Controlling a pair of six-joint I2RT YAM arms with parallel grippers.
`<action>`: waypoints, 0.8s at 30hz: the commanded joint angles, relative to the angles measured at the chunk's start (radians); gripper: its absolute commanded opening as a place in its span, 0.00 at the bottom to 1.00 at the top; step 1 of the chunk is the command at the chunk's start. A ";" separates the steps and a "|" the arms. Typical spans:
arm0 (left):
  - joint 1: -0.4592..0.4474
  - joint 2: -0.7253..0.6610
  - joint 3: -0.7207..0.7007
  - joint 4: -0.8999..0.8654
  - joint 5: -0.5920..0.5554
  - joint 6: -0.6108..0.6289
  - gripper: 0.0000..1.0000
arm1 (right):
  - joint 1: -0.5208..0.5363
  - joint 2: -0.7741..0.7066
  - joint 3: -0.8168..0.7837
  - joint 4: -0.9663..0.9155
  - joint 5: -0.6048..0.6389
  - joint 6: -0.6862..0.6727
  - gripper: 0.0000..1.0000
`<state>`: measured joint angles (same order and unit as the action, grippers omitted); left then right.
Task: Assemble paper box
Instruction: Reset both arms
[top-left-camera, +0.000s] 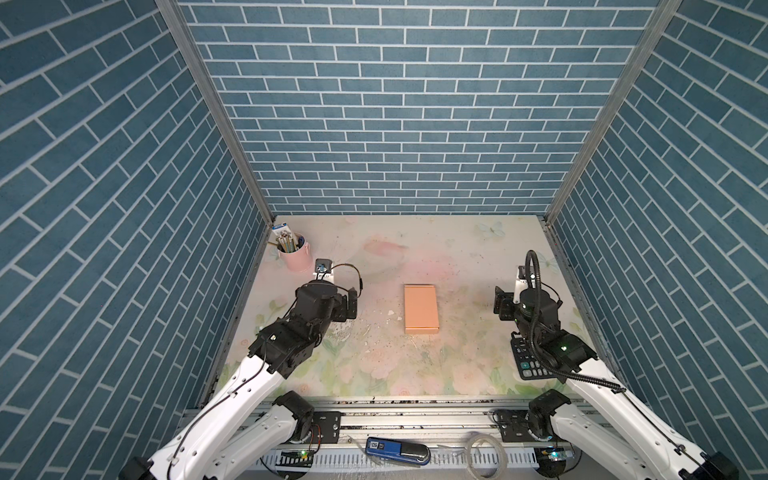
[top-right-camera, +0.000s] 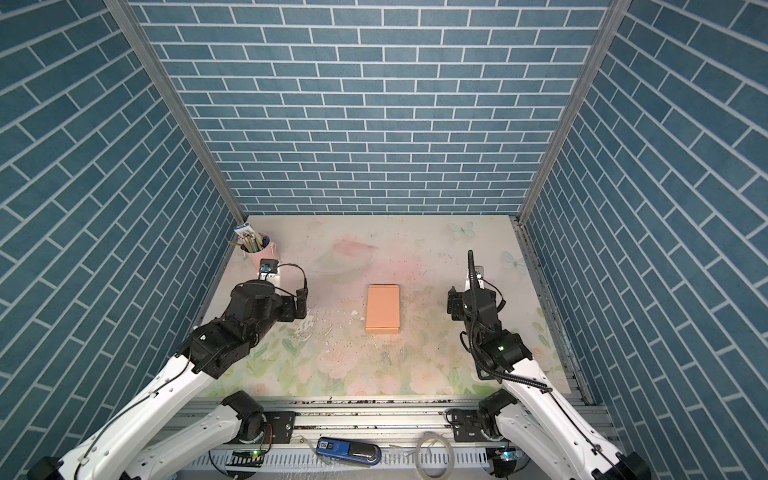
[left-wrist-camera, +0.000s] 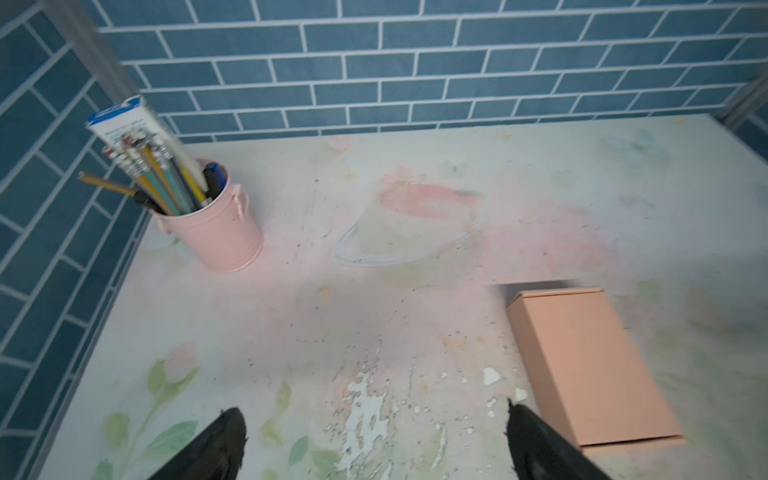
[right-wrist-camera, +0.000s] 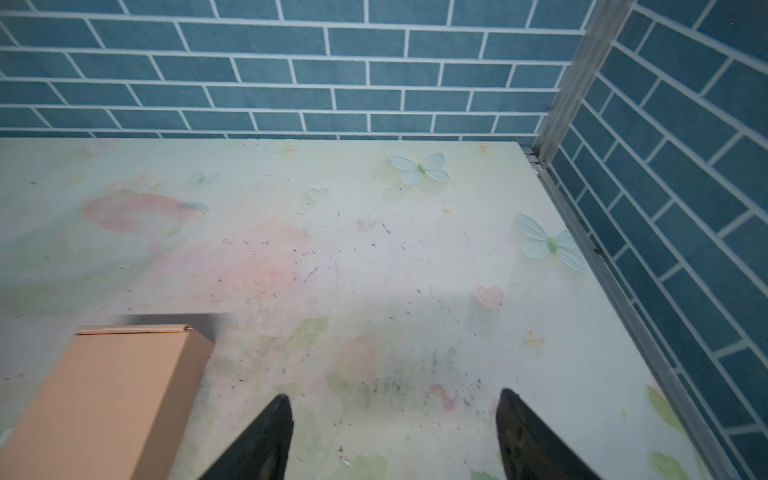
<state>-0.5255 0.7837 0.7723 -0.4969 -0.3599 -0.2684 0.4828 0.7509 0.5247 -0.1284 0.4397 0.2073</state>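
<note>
The paper box lies folded and closed, a shallow peach-orange rectangle flat on the flowered table near its middle, in both top views. Nothing touches it. My left gripper hangs to its left, well apart from it, and stands open; in the left wrist view the gripper has only worn tabletop between its fingertips, with the box beside one finger. My right gripper hangs to the box's right, open and empty; the right wrist view shows this gripper over bare table and the box off to one side.
A pink cup of pencils and pens stands at the back left corner. A black calculator lies under the right arm near the right edge. Blue brick walls close in three sides. Flaked paint patches mark the table left of the box.
</note>
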 joint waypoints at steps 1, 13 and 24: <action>0.133 -0.030 -0.098 0.103 -0.063 0.026 1.00 | -0.058 -0.022 -0.071 0.170 0.043 -0.109 0.79; 0.632 0.272 -0.306 0.653 0.275 0.001 1.00 | -0.365 0.194 -0.191 0.527 -0.165 -0.050 0.82; 0.595 0.586 -0.320 1.042 0.291 0.159 1.00 | -0.457 0.492 -0.234 0.842 -0.227 -0.065 0.81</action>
<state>0.0879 1.3548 0.4606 0.3988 -0.0910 -0.1707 0.0330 1.2053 0.2840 0.5888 0.2451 0.1589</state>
